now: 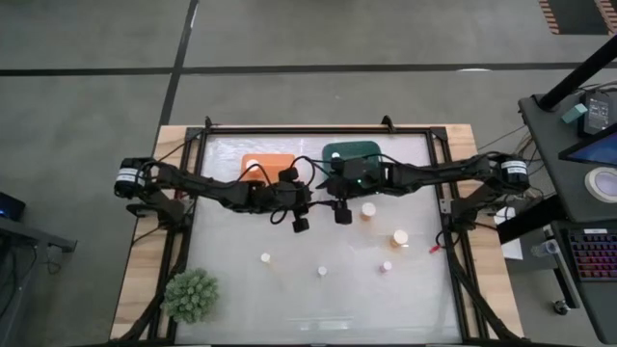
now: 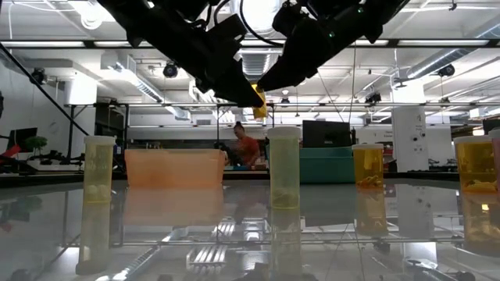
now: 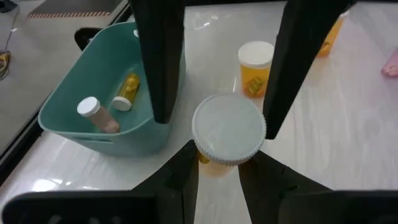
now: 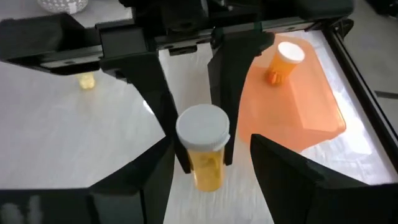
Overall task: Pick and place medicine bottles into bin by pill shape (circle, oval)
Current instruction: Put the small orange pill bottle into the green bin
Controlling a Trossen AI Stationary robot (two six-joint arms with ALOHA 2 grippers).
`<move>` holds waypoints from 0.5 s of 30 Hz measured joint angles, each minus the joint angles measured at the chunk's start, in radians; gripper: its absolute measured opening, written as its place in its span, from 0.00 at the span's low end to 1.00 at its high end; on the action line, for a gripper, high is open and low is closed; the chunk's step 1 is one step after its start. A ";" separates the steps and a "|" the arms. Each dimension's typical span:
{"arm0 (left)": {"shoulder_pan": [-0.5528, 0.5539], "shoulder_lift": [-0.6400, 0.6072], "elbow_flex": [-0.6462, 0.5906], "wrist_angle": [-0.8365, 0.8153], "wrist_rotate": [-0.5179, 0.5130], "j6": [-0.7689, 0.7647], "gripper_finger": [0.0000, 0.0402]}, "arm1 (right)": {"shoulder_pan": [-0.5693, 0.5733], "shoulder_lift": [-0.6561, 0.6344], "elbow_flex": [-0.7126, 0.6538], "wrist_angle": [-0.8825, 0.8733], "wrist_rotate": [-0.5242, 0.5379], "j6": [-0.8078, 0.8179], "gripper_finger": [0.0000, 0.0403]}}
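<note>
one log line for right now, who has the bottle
phase: mid-air handover | left gripper: shut on medicine bottle | right gripper: open around it | place: near orange bin, teal bin

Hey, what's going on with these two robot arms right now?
The arms meet in mid-air above the table, near the two bins. The left gripper is clamped on a white-capped amber medicine bottle, just under its cap. The right gripper is open, its fingers standing wide on either side of that bottle. The teal bin holds three bottles and the orange bin holds one. Five more bottles, such as this one, wait on the table.
</note>
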State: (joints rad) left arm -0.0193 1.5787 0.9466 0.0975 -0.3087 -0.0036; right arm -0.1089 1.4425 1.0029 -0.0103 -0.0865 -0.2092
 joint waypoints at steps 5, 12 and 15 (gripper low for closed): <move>0.000 0.000 0.003 -0.001 0.000 0.010 0.21 | 0.002 0.000 0.000 0.030 0.000 -0.004 0.50; 0.000 -0.001 0.008 0.000 0.000 0.011 0.21 | 0.011 0.000 -0.001 0.053 0.000 -0.028 0.50; 0.000 -0.001 0.008 0.001 0.000 0.011 0.21 | 0.011 0.000 -0.001 0.053 0.000 -0.028 0.50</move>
State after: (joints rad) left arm -0.0193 1.5780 0.9543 0.0986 -0.3092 0.0071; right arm -0.0975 1.4422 1.0016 0.0425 -0.0864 -0.2371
